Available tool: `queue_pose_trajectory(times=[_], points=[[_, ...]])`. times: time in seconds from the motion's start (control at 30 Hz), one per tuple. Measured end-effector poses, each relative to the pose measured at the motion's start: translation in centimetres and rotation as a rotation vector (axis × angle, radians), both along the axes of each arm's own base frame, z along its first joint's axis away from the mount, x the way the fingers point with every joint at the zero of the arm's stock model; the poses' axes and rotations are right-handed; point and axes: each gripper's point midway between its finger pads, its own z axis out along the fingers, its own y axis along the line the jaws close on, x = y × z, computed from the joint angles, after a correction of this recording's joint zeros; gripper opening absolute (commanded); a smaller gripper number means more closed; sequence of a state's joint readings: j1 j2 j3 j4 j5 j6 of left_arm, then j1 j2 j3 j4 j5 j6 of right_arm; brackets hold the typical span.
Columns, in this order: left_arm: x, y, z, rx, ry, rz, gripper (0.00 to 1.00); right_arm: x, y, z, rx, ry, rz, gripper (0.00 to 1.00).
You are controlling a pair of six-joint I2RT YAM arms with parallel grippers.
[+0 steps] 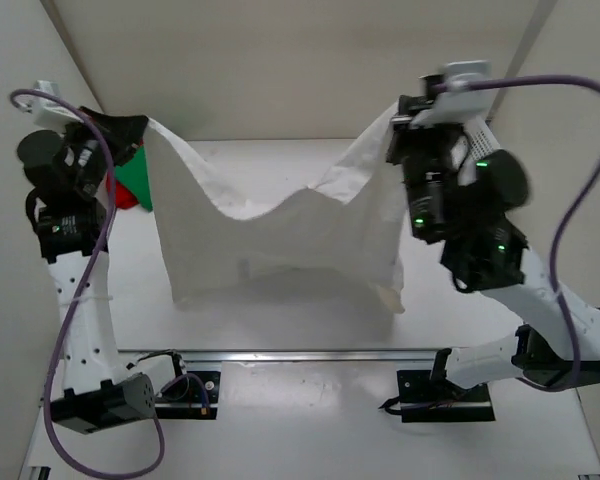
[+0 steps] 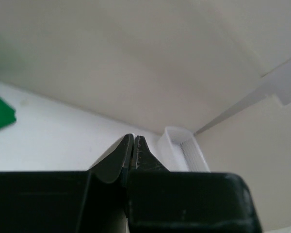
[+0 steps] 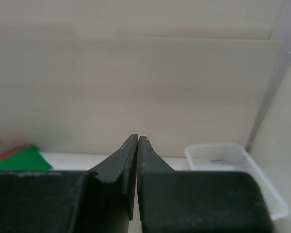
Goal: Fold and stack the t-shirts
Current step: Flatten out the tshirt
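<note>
A white t-shirt [image 1: 280, 235] hangs spread between both arms, sagging in the middle, its lower edge touching the table. My left gripper [image 1: 145, 125] is shut on its upper left corner. At the upper right corner my right gripper [image 1: 393, 120] is shut on the cloth too. In the left wrist view the left gripper [image 2: 134, 137] has its jaws pressed together, and so has the right gripper [image 3: 138, 137] in the right wrist view; the cloth hardly shows there. A green t-shirt [image 1: 136, 182] lies on a red t-shirt [image 1: 117, 193] at the far left, behind the left arm.
A white mesh basket [image 3: 233, 162] stands at the table's back right corner, also seen as the basket [image 2: 184, 150] from the left wrist. Pale walls close in the table at the back and both sides. The arm bases sit on a rail [image 1: 300, 355] at the near edge.
</note>
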State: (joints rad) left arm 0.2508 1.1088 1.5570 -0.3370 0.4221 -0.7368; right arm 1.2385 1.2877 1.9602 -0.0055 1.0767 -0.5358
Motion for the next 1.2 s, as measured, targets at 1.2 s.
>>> queue_pose_trajectory(times=[1.2], points=[[10.3, 5.9, 0.9, -0.067, -0.094, 0.147, 0.00, 18.2, -5.1, 1.4, -0.153, -0.182, 0.337, 0.00]])
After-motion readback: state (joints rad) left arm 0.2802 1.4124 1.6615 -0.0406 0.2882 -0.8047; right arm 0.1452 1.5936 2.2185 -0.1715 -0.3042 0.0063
